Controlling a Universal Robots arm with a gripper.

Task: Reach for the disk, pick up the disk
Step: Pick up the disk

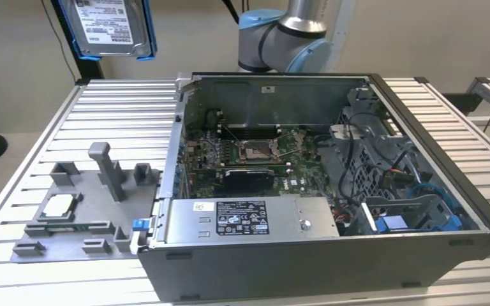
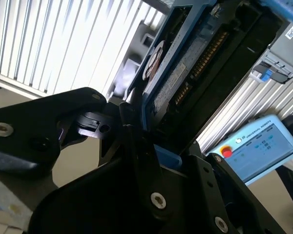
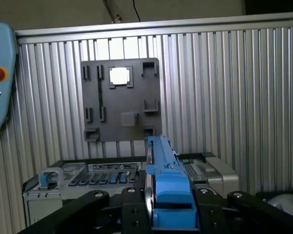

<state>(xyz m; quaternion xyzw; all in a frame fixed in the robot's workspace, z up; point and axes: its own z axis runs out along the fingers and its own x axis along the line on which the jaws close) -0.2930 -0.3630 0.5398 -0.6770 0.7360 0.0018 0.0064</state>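
The jaws are pinched on the disk (image 1: 109, 27). In the first wrist view its blue side rail (image 3: 169, 187) stands edge-on between the black jaw parts. In the second wrist view the same blue edge (image 2: 151, 92) runs out from between them, with the connector row along the disk's dark face.

In the exterior view the disk hangs high above the far corner of the table (image 1: 117, 108), on that view's left. It is well apart from everything below, with open air under its lower edge. Its white label faces the camera, and blue rails run down both long sides. The fine print is too small to make out.

The arm (image 1: 283, 35) rises behind the open case (image 1: 313, 264). The case's walls stand up around the board. A grey box (image 1: 313, 217) with a black label sits just inside the near wall.

The grey plate (image 1: 66, 245) lies on the table on the exterior view's left of the case. It has raised posts and holds a small silver chip (image 1: 58, 205).

A pale blue pendant (image 2: 256, 146) with a red button shows in both wrist views.
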